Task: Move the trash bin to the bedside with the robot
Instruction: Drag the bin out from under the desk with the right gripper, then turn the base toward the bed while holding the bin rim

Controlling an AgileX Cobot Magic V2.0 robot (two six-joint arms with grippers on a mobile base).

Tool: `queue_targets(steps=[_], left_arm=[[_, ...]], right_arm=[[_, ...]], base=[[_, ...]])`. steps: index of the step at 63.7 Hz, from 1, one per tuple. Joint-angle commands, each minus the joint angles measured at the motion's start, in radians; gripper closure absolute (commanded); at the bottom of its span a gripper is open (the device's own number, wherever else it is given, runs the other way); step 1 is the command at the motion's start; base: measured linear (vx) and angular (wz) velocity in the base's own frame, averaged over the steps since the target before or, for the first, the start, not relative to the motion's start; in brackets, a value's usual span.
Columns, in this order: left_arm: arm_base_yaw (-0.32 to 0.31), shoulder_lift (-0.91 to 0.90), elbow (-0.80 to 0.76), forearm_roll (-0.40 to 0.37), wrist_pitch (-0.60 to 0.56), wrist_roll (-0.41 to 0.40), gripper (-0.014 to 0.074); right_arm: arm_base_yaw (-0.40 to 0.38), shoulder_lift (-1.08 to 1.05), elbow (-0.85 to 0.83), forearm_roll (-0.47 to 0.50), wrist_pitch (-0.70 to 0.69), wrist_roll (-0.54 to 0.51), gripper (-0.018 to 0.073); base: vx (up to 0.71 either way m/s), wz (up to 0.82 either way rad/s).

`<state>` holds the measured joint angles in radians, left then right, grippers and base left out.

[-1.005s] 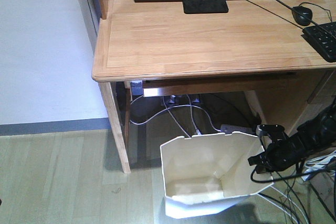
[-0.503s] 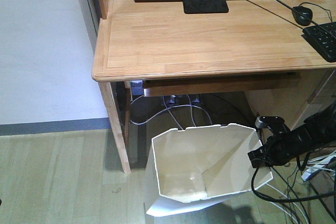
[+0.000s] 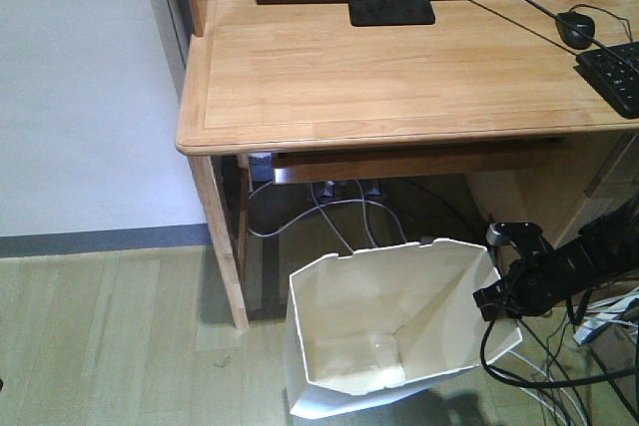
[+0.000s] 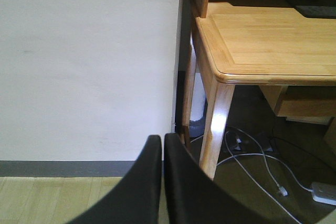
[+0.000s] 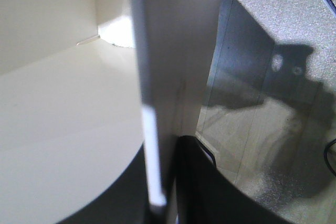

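A pale wood-look floor (image 3: 100, 336) meets a white wall (image 3: 70, 77) with a grey skirting. A light wooden worktop (image 3: 399, 67) carries a keyboard (image 3: 614, 72) and mouse (image 3: 574, 27) at its right end. The bed is in no view.

The trash bin (image 3: 339, 316) is held up off the floor just in front of the worktop's front edge, between its left leg (image 3: 220, 246) and the black right arm, with loose cables (image 3: 334, 212) behind it. The right gripper (image 3: 497, 298) is clamped on the bin's right-hand wall at the rim. The right wrist view shows the thin white wall (image 5: 173, 51) running down between its two dark fingers (image 5: 199, 182).

Over the last second the bin has been lifted a little and swung slightly left. It has also leaned over, so its opening now faces the camera more. In the last half second it has shifted only a little, settling slightly lower.

This suggests the lift is under way and the grip is holding, but the carry to the bedside has barely begun. The thin wall may flex or slip under a one-sided pull.

The left gripper (image 4: 163, 182) is held well back from the worktop's left corner, its fingers pressed together on nothing.
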<state>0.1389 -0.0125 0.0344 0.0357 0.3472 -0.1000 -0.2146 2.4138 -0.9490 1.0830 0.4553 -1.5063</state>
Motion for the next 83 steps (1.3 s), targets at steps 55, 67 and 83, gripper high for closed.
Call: queue_targets(steps=[55,67,83], left_arm=[[-0.003,-0.014,0.003,-0.002,-0.066,-0.004,0.0603],[-0.003,-0.014,0.003,-0.002,-0.066,-0.004,0.0603],[-0.003,-0.014,0.003,-0.002,-0.066,-0.004,0.0603]], right_arm=[[-0.003,-0.076,-0.009,0.039,0.191,-0.006,0.0564],[-0.003,-0.076,-0.009,0.039,0.193,-0.006,0.0564],[-0.003,-0.076,-0.009,0.039,0.193,-0.006,0.0564]], base=[[-0.02,0.22],[-0.01,0.72],[0.01,0.63]])
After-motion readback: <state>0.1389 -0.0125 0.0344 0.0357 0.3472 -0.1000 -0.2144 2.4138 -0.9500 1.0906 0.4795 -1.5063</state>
